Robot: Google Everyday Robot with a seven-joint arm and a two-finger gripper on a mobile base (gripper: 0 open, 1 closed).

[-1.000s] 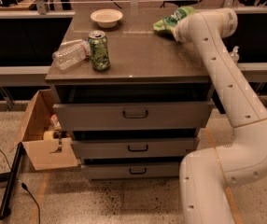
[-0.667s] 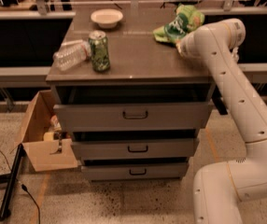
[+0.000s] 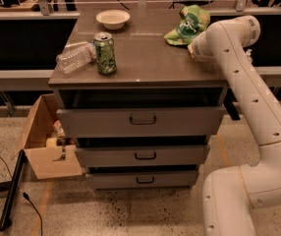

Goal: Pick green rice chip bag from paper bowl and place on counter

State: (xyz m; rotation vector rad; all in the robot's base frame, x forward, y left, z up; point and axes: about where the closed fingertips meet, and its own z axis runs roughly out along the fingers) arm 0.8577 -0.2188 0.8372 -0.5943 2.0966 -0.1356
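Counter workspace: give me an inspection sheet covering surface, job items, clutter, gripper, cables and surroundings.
Surface: counter, a flat grey-brown top over three drawers.
Job's things: chip bag at the right rear of the counter, out of the bowl; the bowl sits at the left rear and looks empty.
Clutter: can upright near the front left; bottle on its side just left of it.
Gripper: gripper over the counter's right side, at the bag's near edge; whether it holds the bag cannot be told.
Cables: cable on the floor, left.
Surroundings: open cardboard box left of the drawers; black pole beside it.
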